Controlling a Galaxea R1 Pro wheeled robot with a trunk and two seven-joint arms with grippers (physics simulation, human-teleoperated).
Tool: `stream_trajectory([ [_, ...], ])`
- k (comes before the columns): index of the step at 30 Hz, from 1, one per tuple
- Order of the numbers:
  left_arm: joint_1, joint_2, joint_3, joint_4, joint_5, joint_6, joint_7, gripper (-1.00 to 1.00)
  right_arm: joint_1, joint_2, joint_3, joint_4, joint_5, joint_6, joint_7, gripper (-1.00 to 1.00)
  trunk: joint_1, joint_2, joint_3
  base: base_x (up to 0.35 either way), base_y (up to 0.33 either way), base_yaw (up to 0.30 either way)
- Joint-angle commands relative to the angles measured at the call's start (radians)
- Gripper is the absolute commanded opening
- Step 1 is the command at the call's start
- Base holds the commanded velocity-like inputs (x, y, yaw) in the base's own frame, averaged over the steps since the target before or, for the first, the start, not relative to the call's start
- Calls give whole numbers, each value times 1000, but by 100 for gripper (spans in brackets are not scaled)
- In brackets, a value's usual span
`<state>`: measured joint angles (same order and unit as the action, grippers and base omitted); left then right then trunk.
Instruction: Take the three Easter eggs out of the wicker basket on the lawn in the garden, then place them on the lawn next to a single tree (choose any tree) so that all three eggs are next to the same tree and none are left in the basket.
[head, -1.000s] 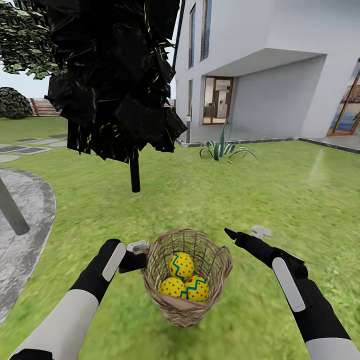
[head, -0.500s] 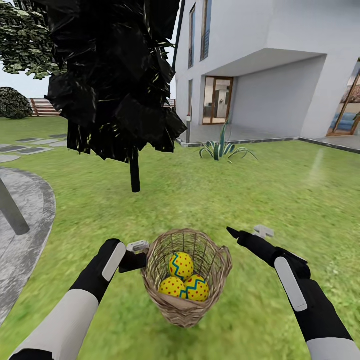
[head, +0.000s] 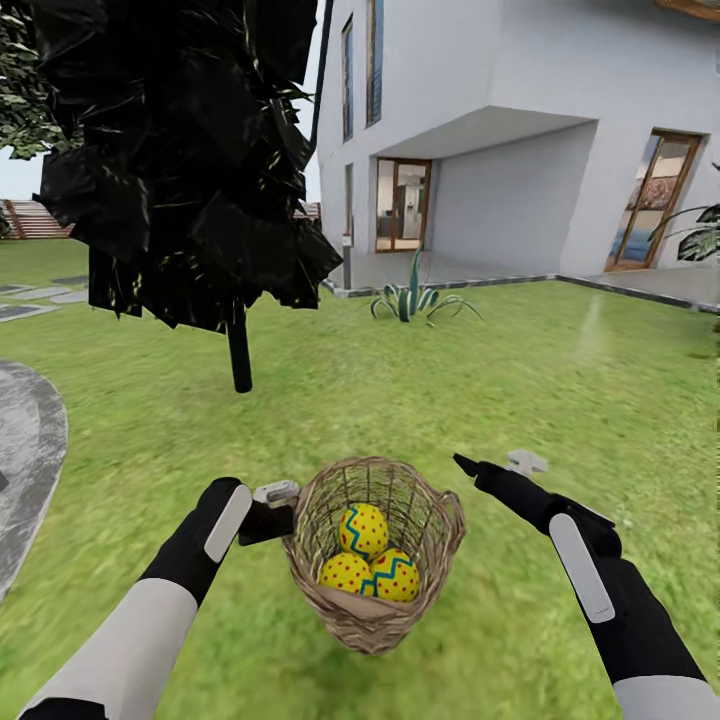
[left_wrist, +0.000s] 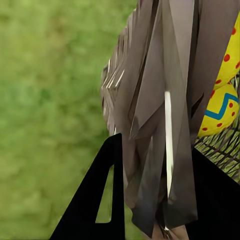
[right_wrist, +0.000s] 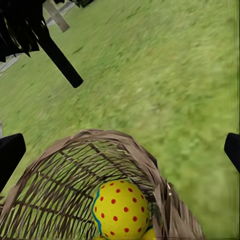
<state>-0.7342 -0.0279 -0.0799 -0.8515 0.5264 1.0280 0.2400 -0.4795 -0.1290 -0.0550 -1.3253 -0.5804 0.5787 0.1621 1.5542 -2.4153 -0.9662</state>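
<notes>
The wicker basket (head: 375, 560) hangs between my arms over the lawn (head: 540, 380). It holds three yellow Easter eggs (head: 362, 530) (head: 345, 573) (head: 395, 577) with blue zigzags and red dots. My left gripper (head: 285, 520) is shut on the basket's rim (left_wrist: 155, 125), and two eggs (left_wrist: 220, 110) show behind the weave. To the basket's right my right gripper (head: 490, 465) stands open, its fingertips (right_wrist: 10, 155) wide apart above the basket (right_wrist: 75, 170) and the top egg (right_wrist: 120, 210). A tree with dark foliage rises ahead on the left, with its trunk (head: 239, 350) (right_wrist: 60, 60) in the grass.
A grey paved path (head: 25, 470) curves along the left edge. The white house (head: 520, 130) stands behind, with a spiky plant (head: 410, 295) at its paved border. Open grass stretches ahead and to the right of the tree.
The whole view has swung right: tree, path and house now sit further left in the picture. The basket, eggs and both arms keep their places in the picture.
</notes>
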Motion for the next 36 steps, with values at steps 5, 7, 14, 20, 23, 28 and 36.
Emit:
stream_trajectory([
  [5, -1, 0, -1, -1, 18, 1, 11, -100, -1, 7, 4, -2, 0, 8, -2, 100, 0, 0, -5, 0, 0, -23],
  [7, -1, 0, -1, -1, 18, 1, 10, -100, -1, 9, 6, -2, 0, 13, -4, 100, 0, 0, -8, 0, 0, 72],
  [14, -1, 0, -1, -1, 18, 0, 10, -100, -1, 8, -2, 4, -2, 18, -9, 100, 0, 0, -19, 0, 0, -16],
  [20, -1, 0, -2, 0, 18, 0, 10, -100, -1, 0, -9, 38, -3, 10, -53, 100, 0, 0, -29, 0, 0, -112],
  [23, -1, 0, -3, 0, 18, 0, 10, -100, -1, 1, -18, 44, -3, 8, -113, 100, 0, 0, -33, 0, 0, -132],
  [28, 0, -1, -6, 2, 18, 0, 9, -100, -1, 0, -22, 43, 1, 3, -207, 100, 0, 0, -41, 0, 0, -150],
  [36, 1, 32, -6, 9, 15, -8, -160, -100, -1, 3, -20, 43, 8, -5, -208, 100, 0, 0, -52, 0, 0, -169],
])
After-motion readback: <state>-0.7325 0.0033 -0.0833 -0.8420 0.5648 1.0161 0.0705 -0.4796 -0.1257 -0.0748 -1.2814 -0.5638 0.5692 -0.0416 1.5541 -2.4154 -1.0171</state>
